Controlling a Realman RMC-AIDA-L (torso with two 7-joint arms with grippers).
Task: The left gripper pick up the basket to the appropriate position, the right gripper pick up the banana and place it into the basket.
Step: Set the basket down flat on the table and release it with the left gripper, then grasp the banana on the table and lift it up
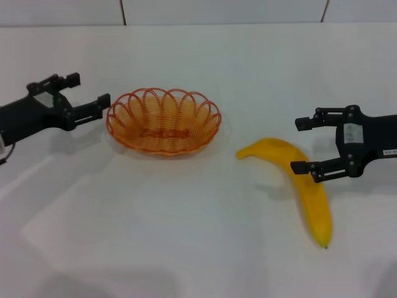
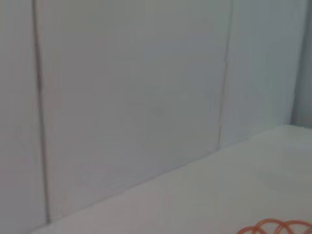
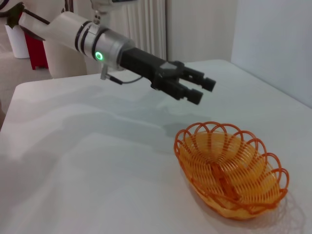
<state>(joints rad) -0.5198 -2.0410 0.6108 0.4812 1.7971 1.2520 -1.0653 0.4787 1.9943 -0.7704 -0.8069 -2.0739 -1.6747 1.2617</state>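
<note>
Nothing in the task looks done yet. The basket point(image 1: 163, 120) sits on the white table point(image 1: 186, 236), and the banana point(image 1: 302, 186) lies on the table well to its right, outside it.

Our left gripper point(image 1: 87, 102) hovers just beside the basket's left rim, fingers spread apart, holding nothing; we cannot tell whether a fingertip touches the wire.

Our right gripper point(image 1: 304, 144) hovers well above the banana's curve, fingers wide apart, one on the far side and one over the fruit, not yet closed on it. Both grasps remain to be made.
</note>
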